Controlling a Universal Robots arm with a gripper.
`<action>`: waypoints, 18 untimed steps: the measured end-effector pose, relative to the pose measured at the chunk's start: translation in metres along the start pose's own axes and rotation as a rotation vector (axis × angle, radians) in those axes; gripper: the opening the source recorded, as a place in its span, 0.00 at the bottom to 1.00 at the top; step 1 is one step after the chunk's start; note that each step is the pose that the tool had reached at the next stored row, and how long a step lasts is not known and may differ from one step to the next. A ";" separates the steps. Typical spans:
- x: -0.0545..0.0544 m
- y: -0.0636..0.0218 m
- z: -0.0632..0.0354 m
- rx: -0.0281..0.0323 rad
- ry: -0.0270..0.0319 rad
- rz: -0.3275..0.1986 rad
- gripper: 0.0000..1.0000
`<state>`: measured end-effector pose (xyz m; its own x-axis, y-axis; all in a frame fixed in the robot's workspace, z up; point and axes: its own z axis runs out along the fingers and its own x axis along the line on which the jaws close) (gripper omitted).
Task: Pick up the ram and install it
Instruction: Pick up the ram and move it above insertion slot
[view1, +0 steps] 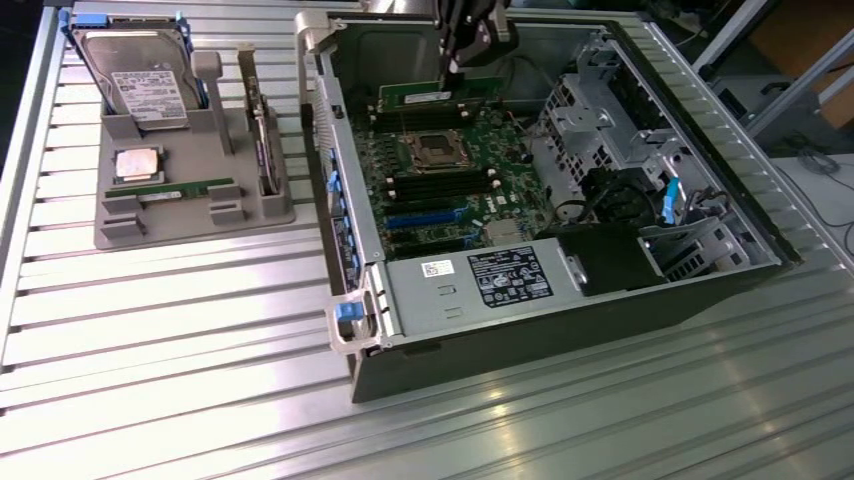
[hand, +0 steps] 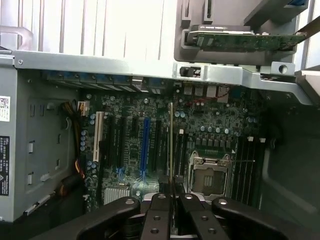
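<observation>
Here, a slatted table (view1: 160, 330) carries an open case (view1: 534, 340) lying on its side, with the board (view1: 461, 195) facing up. The case walls rise all round the board. The power supply (view1: 454, 290) fills the near end, and a drive cage (view1: 587, 110) crowds the exterior view's right, so the free space is the strip above the board's middle and far end. A grey tray (view1: 174, 225) sits close by on the exterior view's left, outside the case wall. The claw (view1: 454, 72) comes down from above at the far end of the case, its fingers pressed together on the ram (view1: 416, 97). The ram hangs below the fingers, held on edge with its white sticker showing, over the board's far part beyond the socket (view1: 434, 150). Seen from the wrist, the claw (hand: 171, 197) pinches the ram (hand: 171, 145), whose thin edge runs out from between the fingers just beside the socket (hand: 209, 175). Whether it touches a slot cannot be told. A spare stick (view1: 187, 189) stands on edge in the tray.
</observation>
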<state>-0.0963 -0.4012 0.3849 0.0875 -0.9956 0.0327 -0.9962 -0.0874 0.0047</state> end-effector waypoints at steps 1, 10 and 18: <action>0.000 -0.0025 0.0001 0.0000 0.0000 0.000 0.13; 0.002 -0.0255 0.0007 -0.0001 0.0001 0.000 0.13; 0.004 -0.0478 0.0016 0.0000 0.0001 0.000 0.13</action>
<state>-0.0483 -0.4013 0.3833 0.0876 -0.9956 0.0328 -0.9962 -0.0875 0.0048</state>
